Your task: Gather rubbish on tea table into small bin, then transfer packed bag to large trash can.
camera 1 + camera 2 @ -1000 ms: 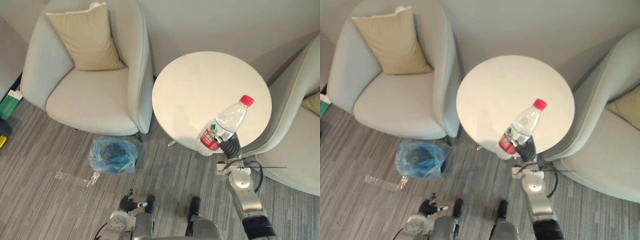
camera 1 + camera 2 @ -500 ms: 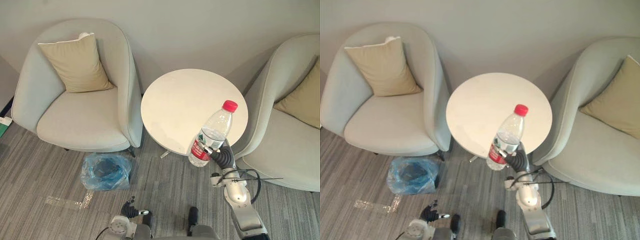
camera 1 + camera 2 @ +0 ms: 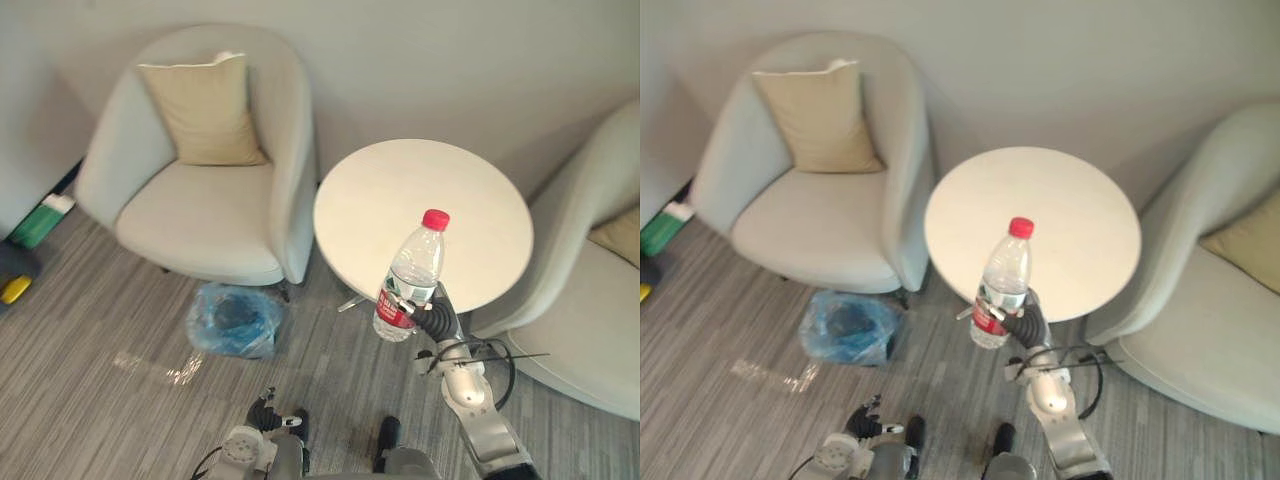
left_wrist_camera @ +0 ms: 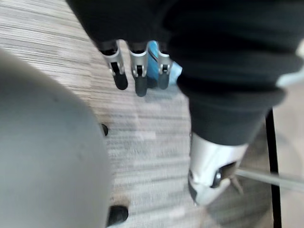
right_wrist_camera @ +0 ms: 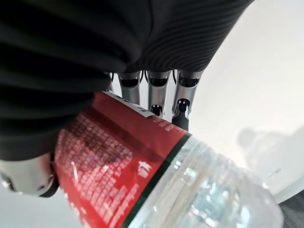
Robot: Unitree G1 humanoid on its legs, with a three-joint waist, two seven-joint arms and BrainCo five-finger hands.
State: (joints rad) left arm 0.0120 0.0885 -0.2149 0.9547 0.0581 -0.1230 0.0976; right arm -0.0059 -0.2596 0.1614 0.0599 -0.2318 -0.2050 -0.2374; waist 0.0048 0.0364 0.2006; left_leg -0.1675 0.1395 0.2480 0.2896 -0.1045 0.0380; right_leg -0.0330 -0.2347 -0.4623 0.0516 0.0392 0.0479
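Observation:
A clear plastic bottle (image 3: 408, 280) with a red cap and red label stands nearly upright in the air over the near edge of the round white tea table (image 3: 420, 190). My right hand (image 3: 432, 318) is shut on its lower part; the right wrist view shows my fingers (image 5: 152, 95) curled round the red label (image 5: 109, 156). The small bin lined with a blue bag (image 3: 233, 318) sits on the floor between the table and the left armchair. Low by my side hangs my left hand (image 3: 262, 412), its fingers (image 4: 137, 76) relaxed and holding nothing, with the blue bag (image 4: 153, 52) showing past them.
A pale armchair (image 3: 200, 200) with a beige cushion stands left of the table, and a second armchair (image 3: 590, 300) stands to the right. A green object (image 3: 40, 220) and a yellow one (image 3: 15, 290) lie at the far left. A strip of tape (image 3: 150, 365) marks the striped floor.
The camera has swung, so the whole scene has shifted. The bottle stays in my right hand and now stands more upright, nearer the table's front edge.

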